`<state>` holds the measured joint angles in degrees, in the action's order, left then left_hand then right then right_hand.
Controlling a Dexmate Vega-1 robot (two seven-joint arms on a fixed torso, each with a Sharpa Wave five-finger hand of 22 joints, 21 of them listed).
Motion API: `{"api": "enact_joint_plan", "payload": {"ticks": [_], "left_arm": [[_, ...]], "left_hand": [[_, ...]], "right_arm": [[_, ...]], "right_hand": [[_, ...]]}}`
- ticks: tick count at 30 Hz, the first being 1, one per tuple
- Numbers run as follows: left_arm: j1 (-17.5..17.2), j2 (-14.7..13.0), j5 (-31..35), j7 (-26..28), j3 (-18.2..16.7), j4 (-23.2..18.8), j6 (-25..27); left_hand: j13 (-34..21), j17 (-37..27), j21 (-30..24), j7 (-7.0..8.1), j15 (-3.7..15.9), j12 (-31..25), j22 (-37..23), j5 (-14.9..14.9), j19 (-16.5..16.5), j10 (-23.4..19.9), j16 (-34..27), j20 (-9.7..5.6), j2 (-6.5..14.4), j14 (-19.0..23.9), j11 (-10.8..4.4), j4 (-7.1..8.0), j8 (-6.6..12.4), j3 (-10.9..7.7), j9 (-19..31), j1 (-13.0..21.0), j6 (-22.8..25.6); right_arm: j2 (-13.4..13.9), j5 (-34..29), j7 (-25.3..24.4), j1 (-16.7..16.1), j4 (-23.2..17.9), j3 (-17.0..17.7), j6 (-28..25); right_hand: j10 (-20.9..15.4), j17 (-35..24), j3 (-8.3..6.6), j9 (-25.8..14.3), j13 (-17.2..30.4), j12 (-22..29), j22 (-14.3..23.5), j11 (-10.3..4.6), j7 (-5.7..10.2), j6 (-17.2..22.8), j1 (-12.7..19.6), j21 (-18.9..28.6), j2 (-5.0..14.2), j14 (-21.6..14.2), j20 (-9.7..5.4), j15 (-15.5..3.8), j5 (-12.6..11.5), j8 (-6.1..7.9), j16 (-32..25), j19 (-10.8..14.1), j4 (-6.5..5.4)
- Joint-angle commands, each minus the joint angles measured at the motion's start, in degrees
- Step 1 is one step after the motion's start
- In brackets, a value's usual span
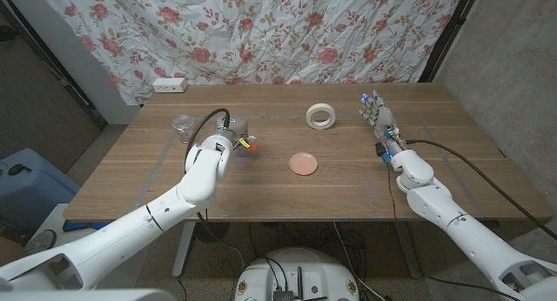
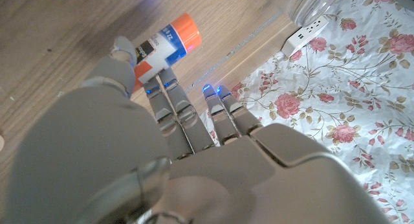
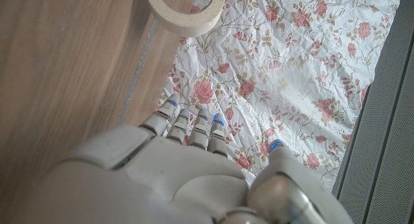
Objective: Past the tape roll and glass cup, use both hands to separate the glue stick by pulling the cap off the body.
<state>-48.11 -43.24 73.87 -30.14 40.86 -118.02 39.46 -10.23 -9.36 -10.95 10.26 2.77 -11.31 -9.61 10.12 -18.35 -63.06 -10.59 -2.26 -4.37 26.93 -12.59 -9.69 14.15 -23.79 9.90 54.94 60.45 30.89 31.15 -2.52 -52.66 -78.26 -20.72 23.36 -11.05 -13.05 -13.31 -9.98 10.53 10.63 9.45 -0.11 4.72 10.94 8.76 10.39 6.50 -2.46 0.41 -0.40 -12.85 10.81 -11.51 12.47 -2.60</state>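
The glue stick [image 1: 247,145] is white with an orange cap [image 2: 183,31] and sits in my left hand [image 1: 228,134], left of the table's middle. In the left wrist view the thumb [image 2: 122,51] presses on the stick's body [image 2: 159,48], the fingers [image 2: 169,102] curl by its lower end, and the capped end sticks out past them. My right hand [image 1: 380,118] stands at the right side of the table with its fingers apart, holding nothing. It is far from the stick. The beige tape roll [image 1: 320,117] lies between the hands. The glass cup [image 1: 184,124] stands left of my left hand.
A small pink disc [image 1: 304,163] lies on the wooden table [image 1: 348,183] near its middle. A white power strip [image 1: 169,84] sits at the far left edge, in front of the flowered cloth [image 1: 287,31]. The tape roll [image 3: 187,10] lies to the left of my right hand [image 3: 187,179].
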Motion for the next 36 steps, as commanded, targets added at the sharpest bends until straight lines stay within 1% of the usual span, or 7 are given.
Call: {"api": "enact_joint_plan", "payload": {"ticks": [1,9,12,14,17,24,36], "left_arm": [[1.9,1.2,-0.2,-1.5,-0.6,-0.7,-4.2],[3.4,2.1,-0.2,-1.6,-0.6,0.1,-6.2],[3.7,2.8,-0.5,-1.5,-0.8,0.4,-6.1],[4.1,2.8,-0.6,-1.3,-0.6,0.6,-6.8],[4.2,3.5,-1.9,-0.2,-1.0,0.9,-6.9],[5.1,4.1,-3.3,0.7,-0.7,1.3,-7.4],[6.1,4.7,-6.0,2.8,-0.4,1.4,-7.6]], "left_hand": [[-0.3,-0.1,0.1,0.39,8.41,-0.2,0.0,0.5,0.1,-0.7,0.2,-4.69,0.7,0.4,-0.29,0.11,-0.17,0.18,0.3,0.0,0.8],[-0.3,-0.1,0.2,0.19,8.4,-0.2,0.0,0.5,0.2,-0.9,0.2,-4.73,0.7,0.5,-0.29,0.14,-0.35,0.33,0.4,0.0,1.0],[-0.3,-0.1,0.2,0.19,8.41,-0.2,0.0,0.5,0.2,-1.0,0.2,-4.7,0.7,0.5,-0.29,0.15,-0.42,0.38,0.4,0.1,1.0],[-0.3,-0.1,0.2,0.21,8.42,-0.2,0.0,0.5,0.2,-1.1,0.2,-4.7,0.8,0.5,-0.29,0.16,-0.46,0.43,0.4,0.1,1.1],[-0.3,-0.1,0.2,0.17,8.44,-0.2,0.0,0.5,0.2,-1.2,0.2,-4.69,0.8,0.5,-0.29,0.16,-0.56,0.49,0.4,0.1,1.1],[-0.3,-0.1,0.2,0.18,8.44,-0.2,0.0,0.5,0.1,-1.4,0.3,-4.75,0.8,0.5,-0.3,0.16,-0.69,0.6,0.4,0.2,1.2],[-0.4,-0.1,0.2,0.01,8.4,-0.2,0.0,0.5,0.1,-1.7,0.3,-4.74,0.9,0.6,-0.3,0.18,-0.86,0.8,0.4,0.3,1.5]], "right_arm": [[1.2,-1.7,-0.2,-0.6,-1.3,0.1,1.2],[3.2,-4.3,-1.0,-1.0,-3.5,0.1,0.5],[4.0,-5.3,-1.4,-1.1,-4.5,0.1,-0.2],[4.0,-5.1,-0.4,-1.0,-3.9,0.0,0.9],[4.8,-6.1,-0.3,-1.0,-4.5,-0.2,0.5],[6.9,-9.1,-0.9,-1.8,-6.7,-0.4,0.1],[8.9,-13.1,-2.8,-3.7,-9.8,-0.3,-0.2]], "right_hand": [[-0.3,0.1,-0.39,-0.2,0.1,0.3,0.1,-0.06,0.1,0.3,0.0,0.3,-0.14,0.2,0.08,0.27,0.0,0.02,-0.3,-0.2,-0.01],[-0.4,0.2,-0.48,-0.2,0.1,0.3,0.1,-0.08,0.1,0.4,0.1,0.3,-0.31,0.2,0.02,0.3,0.1,0.06,-0.2,-0.2,0.24],[-0.4,0.2,-0.52,-0.2,0.1,0.3,0.1,-0.14,0.13,0.4,0.2,0.3,-0.38,0.2,-0.01,0.3,0.1,0.05,-0.2,-0.2,0.4],[-0.4,0.3,-0.59,-0.2,0.1,0.3,0.1,-0.16,0.13,0.4,0.4,0.3,-0.42,0.2,-0.01,0.3,0.1,0.03,-0.2,-0.2,0.55],[-0.7,0.4,-0.75,-0.2,0.1,0.4,0.1,-0.09,0.39,0.4,0.8,0.3,-0.51,0.1,-0.06,0.3,0.1,0.02,-0.2,-0.1,0.97],[-0.9,0.7,-1.09,-0.2,0.1,0.5,0.1,-0.26,1.45,0.0,1.9,0.3,-0.94,0.0,-0.04,0.24,0.2,-0.1,-0.2,0.0,2.09],[-1.2,0.9,-1.38,-0.2,0.2,0.6,0.1,-0.48,2.11,-0.3,3.1,0.3,-1.6,0.0,-0.12,0.18,0.4,-0.17,-0.2,0.1,3.45]]}}
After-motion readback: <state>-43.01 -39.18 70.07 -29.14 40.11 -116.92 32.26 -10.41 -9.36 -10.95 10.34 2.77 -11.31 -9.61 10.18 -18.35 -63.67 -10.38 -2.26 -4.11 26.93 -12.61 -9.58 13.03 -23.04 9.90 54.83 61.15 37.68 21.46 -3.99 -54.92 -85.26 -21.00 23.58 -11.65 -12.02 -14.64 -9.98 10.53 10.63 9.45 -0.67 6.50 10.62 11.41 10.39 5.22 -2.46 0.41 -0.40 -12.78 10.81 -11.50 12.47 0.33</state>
